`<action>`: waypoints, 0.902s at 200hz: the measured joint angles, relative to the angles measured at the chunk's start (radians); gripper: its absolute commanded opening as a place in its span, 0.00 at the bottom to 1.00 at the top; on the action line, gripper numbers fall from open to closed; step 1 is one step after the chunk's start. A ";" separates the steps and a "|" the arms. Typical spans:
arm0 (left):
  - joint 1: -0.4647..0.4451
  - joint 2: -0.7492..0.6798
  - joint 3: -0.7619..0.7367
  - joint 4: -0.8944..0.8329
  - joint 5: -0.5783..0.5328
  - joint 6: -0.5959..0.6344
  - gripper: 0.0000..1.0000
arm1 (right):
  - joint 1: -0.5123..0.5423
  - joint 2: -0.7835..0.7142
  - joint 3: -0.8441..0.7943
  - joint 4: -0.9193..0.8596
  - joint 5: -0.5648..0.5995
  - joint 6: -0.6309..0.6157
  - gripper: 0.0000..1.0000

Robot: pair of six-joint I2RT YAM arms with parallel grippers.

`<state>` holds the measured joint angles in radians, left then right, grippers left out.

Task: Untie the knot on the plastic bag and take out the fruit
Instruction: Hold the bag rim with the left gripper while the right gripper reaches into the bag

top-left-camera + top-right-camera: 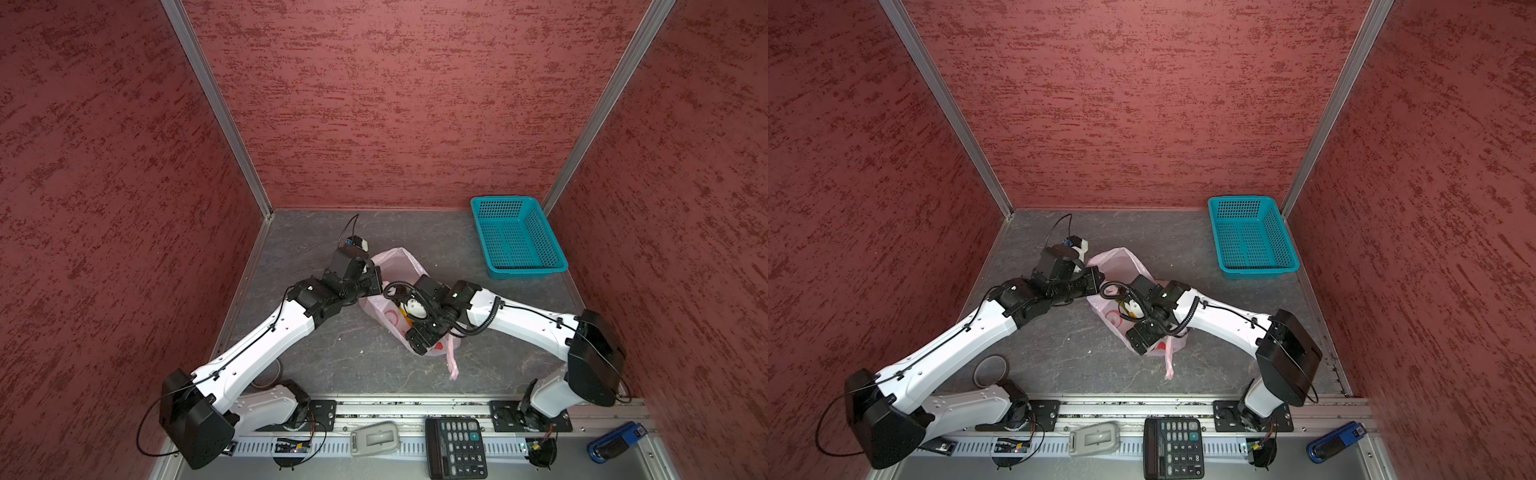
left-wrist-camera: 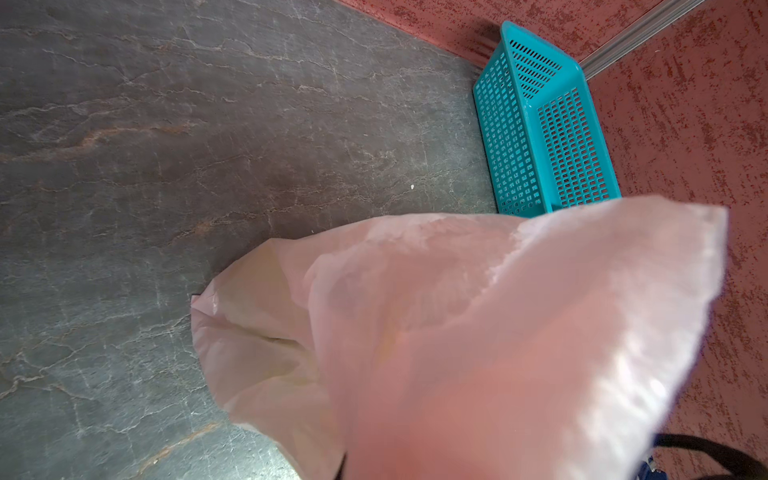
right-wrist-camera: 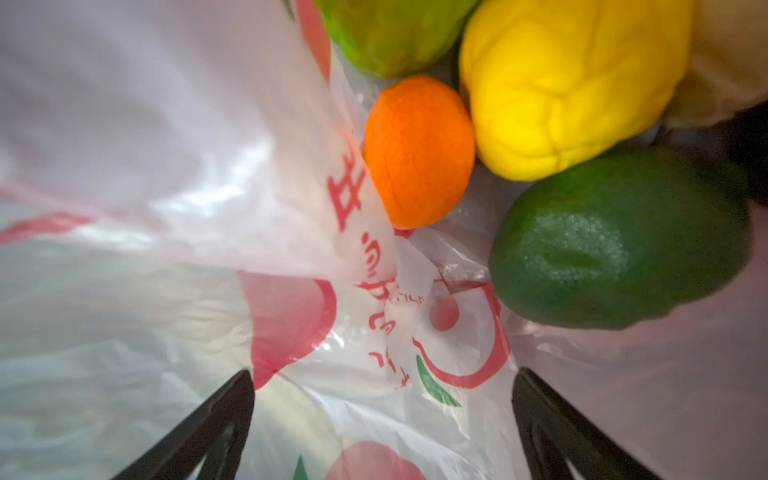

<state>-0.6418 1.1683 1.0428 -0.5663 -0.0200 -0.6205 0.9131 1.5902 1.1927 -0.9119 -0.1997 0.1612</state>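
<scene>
Peeking into the thin translucent pale-pink plastic bag [image 1: 397, 259] mid-worktop: the fruit [image 3: 540, 137] is inside, seen from the right wrist view, a small round orange piece [image 3: 417, 153], a lumpy yellow piece [image 3: 582, 70], a dark green oval piece [image 3: 619, 241] and a bumpy bright green piece [image 3: 395, 33] cut off at the frame edge. Right gripper [image 3: 384, 374] is down in the bag mouth, jaws spread wide, gripping nothing. Left gripper [image 1: 376, 279], at the bag's 10 o'clock, has its jaws pressed together on a fold of film, tenting it up. A loose pink handle strip [image 1: 453, 365] trails off toward 5 o'clock. Teal perforated plastic basket [image 1: 517, 237] sits at 2 o'clock in the back corner, well apart, with bare grey stone-look worktop [image 1: 332, 353] between them. Red printed characters [image 3: 347, 195] on the film, plus a red ring with a green leaf; too blurry for me to read.
</scene>
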 measured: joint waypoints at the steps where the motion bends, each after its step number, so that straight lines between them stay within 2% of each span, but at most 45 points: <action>1: 0.000 0.000 0.000 -0.001 0.000 0.000 0.00 | -0.001 0.002 0.005 -0.001 0.000 0.001 0.98; 44: -0.010 -0.037 -0.002 -0.073 -0.002 0.000 0.00 | -0.032 0.070 0.124 0.003 0.000 0.049 0.98; 89: -0.048 -0.078 -0.019 -0.151 0.000 0.000 0.00 | -0.091 0.113 0.142 0.028 0.014 0.094 0.98; 116: -0.109 -0.082 -0.043 -0.190 -0.003 -0.012 0.00 | -0.122 0.122 0.138 0.044 0.065 0.129 0.98; 136: -0.179 -0.082 -0.064 -0.215 -0.011 -0.039 0.00 | -0.137 0.111 0.098 0.051 0.125 0.156 0.98; 180: -0.283 -0.080 -0.168 -0.218 -0.056 -0.112 0.00 | -0.151 0.040 -0.105 0.079 0.225 0.211 0.98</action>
<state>-0.9253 1.0878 0.8749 -0.7841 -0.0765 -0.7322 0.7616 1.6299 1.0878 -0.8333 0.0250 0.3725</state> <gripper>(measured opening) 0.050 0.983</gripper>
